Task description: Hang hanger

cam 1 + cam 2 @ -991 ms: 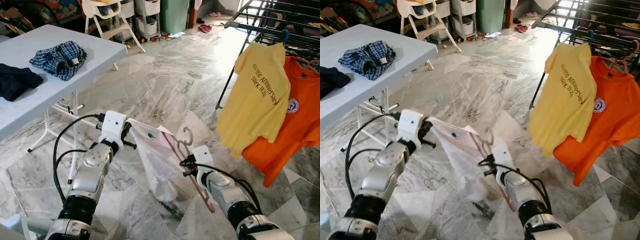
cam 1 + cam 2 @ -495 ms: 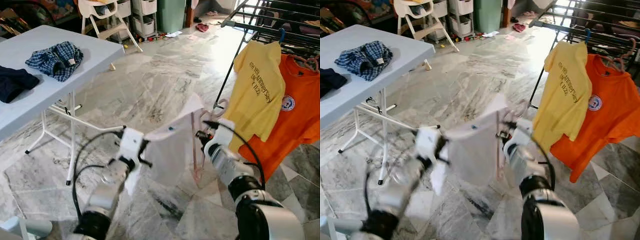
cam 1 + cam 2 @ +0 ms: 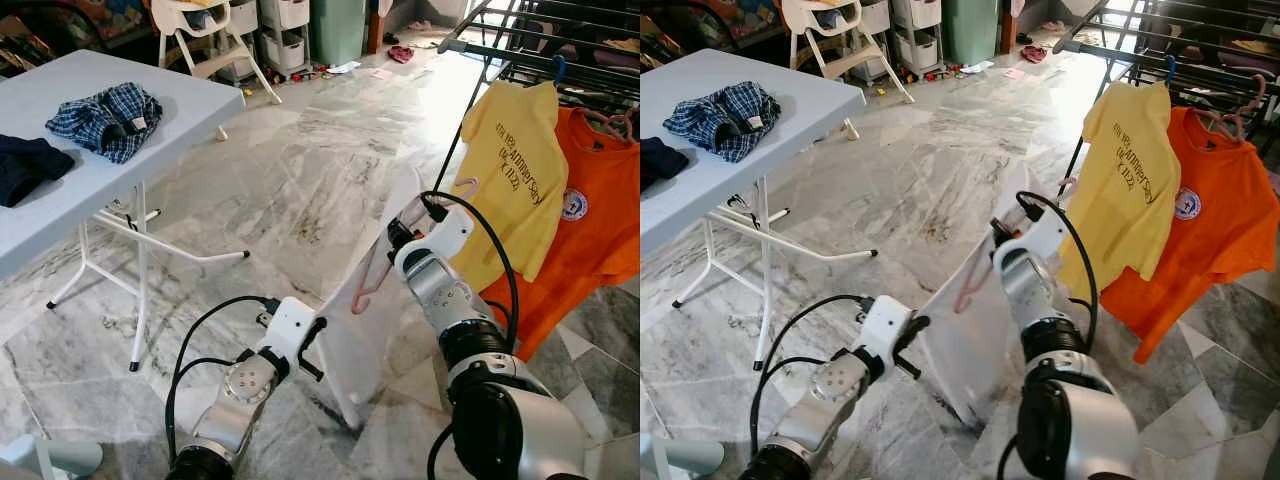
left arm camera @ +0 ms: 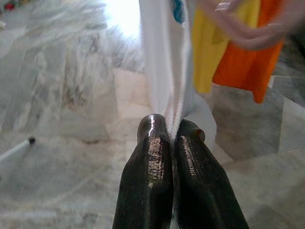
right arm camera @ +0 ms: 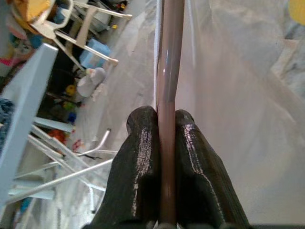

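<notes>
Pink hanger with white garment, centre frame, has risen toward drying rack: right gripper clamped on hanger, left gripper lowered, pinching hem.

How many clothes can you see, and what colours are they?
White: 1, the white garment on the pink hanger, held by the left tool and right tool.
Yellow: 1, the yellow shirt on the rack.
Orange: 1, the orange shirt.
Blue checked: 1, the checked garment on the table.
Dark navy: 1, the dark garment.
Total: 5
</notes>
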